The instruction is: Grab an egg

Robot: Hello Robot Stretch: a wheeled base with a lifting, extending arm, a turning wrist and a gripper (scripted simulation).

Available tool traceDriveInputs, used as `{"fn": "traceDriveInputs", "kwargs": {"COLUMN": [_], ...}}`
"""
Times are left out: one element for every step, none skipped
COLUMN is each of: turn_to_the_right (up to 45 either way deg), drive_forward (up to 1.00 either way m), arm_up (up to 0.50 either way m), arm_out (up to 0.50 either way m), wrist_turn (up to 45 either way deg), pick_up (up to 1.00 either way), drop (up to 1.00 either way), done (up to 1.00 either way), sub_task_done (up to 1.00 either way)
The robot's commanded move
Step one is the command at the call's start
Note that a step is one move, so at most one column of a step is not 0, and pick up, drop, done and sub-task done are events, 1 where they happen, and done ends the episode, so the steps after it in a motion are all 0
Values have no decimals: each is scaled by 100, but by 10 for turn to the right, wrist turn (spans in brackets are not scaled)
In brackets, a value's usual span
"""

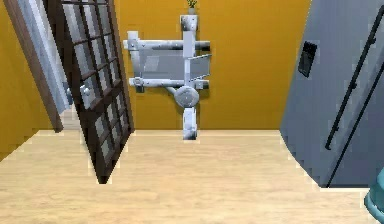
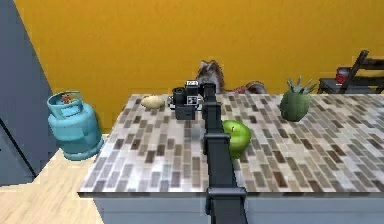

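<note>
In the arm side view the dark arm [image 2: 215,150] rises across a mosaic-tiled counter [image 2: 150,150]. At its far end sits the gripper [image 2: 180,104], near the counter's back edge. Just left of the gripper a small pale tan oval thing [image 2: 152,101] lies on the countertop; its shape could be an egg's, though it looks rather long. The gripper does not touch it, but I cannot tell whether the gripper holds anything.
A green apple [image 2: 236,137] lies right beside the arm. A potted plant [image 2: 295,102] stands at the counter's back right, and a red thing beyond the counter. A teal gas cylinder [image 2: 72,125] stands on the floor left of it. Ahead are a dark paned door [image 1: 95,85], a white wall fixture [image 1: 170,65] and a grey fridge [image 1: 340,90].
</note>
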Motion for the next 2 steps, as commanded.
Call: {"fn": "traceDriveInputs", "kwargs": {"turn_to_the_right": [0,0], "drive_forward": [0,0], "arm_up": [10,0], "arm_out": [0,0], "wrist_turn": [0,0], "pick_up": [0,0], "drop": [0,0], "done": [0,100], "sub_task_done": [0,0]}}
